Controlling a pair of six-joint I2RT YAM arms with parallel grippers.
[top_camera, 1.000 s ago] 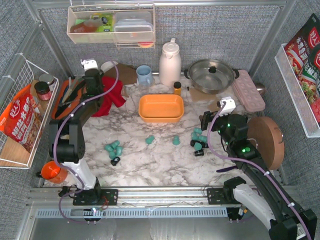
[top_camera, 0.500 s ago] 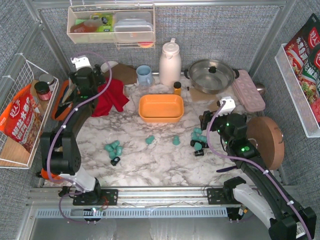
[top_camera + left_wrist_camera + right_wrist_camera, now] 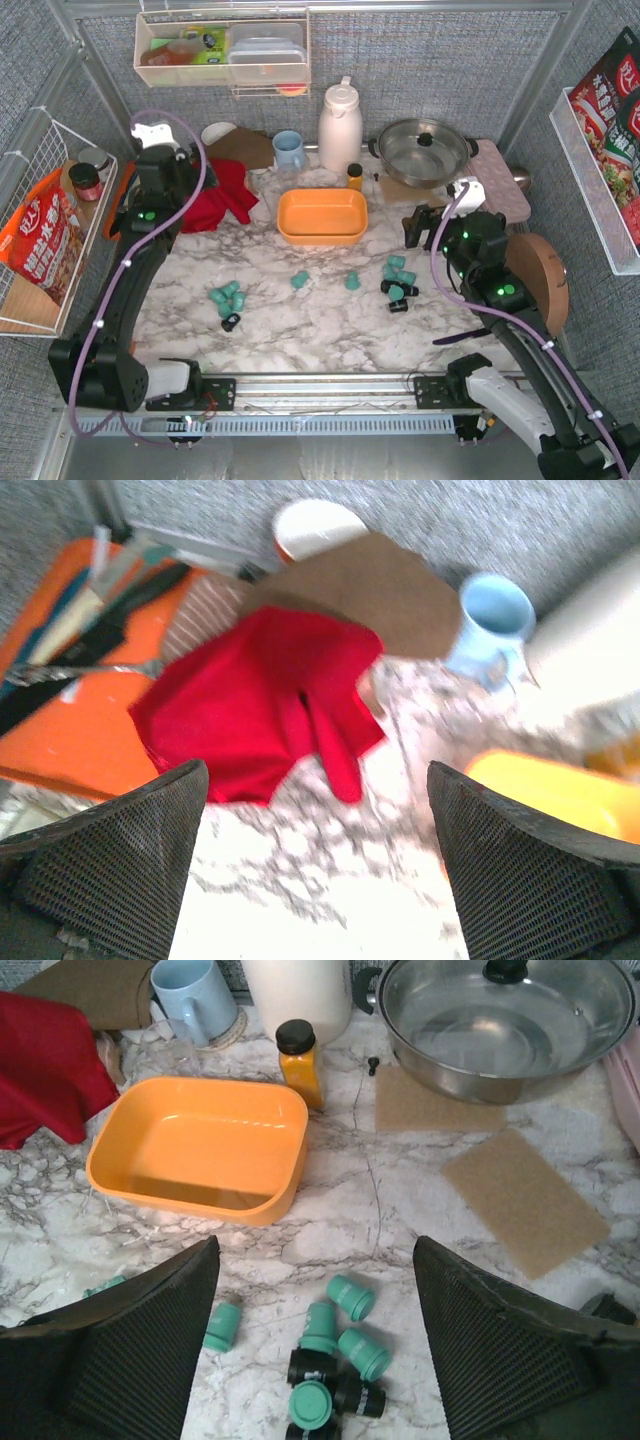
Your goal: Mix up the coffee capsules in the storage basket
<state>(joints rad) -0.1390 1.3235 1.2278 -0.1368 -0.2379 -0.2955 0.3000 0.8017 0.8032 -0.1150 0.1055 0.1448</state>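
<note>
We see that the left gripper (image 3: 315, 780) has sprung from shut to wide open and moved toward the front, still over the edge of the red cloth (image 3: 222, 192), which now lies more exposed (the arm itself has lifted the gripper higher). The right gripper (image 3: 315, 1250) has widened a little and drawn up from the nearby coffee capsules (image 3: 397, 278).

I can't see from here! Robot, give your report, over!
Copy: left pincer open, empty; right pincer open, empty. All capsules scattered on table, basket empty. Nothing blocking.
</note>
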